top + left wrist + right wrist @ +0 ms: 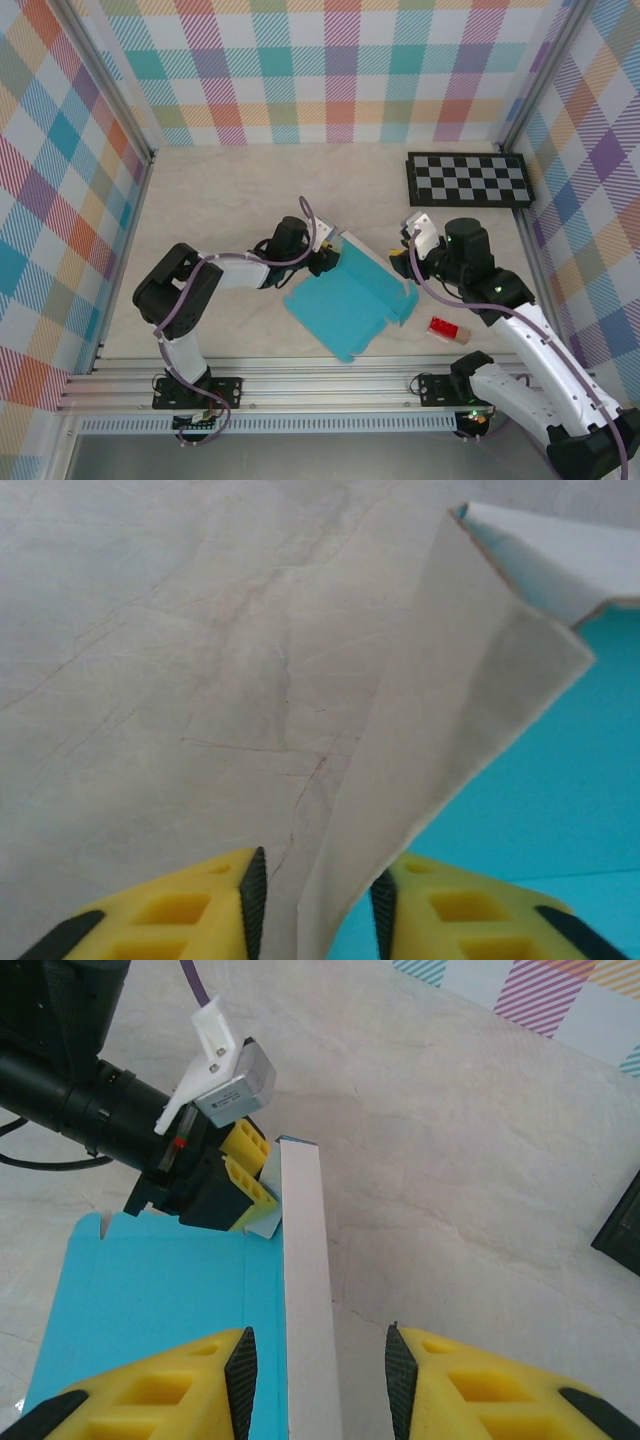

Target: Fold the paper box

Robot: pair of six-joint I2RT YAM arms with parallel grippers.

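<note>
Teal card, the paper box [345, 300], lies flat and unfolded, teal face up, on the pale marbled surface [230, 190] between the two arms, near the front edge. Its far edge is lifted, showing the white underside. The left tool [325, 255] sits at the far left corner, its yellow fingers standing either side of a raised white flap [450, 710]; the flap lies close against one pad and a gap shows at the other, so the fingers are apart and not clamped. The right tool [405, 260] hovers well above an upright white strip [305, 1280] of the same edge, fingers apart with nothing between them. A small red block [448, 329] lies just beside the card's right corner, and a checkerboard [468, 180] sits well apart at the back right. Nothing pins the sheet down, so it looks likely to slide when pushed. The thin flap could slip free, buckle away from its crease, or tear if the two arms pull unevenly
</note>
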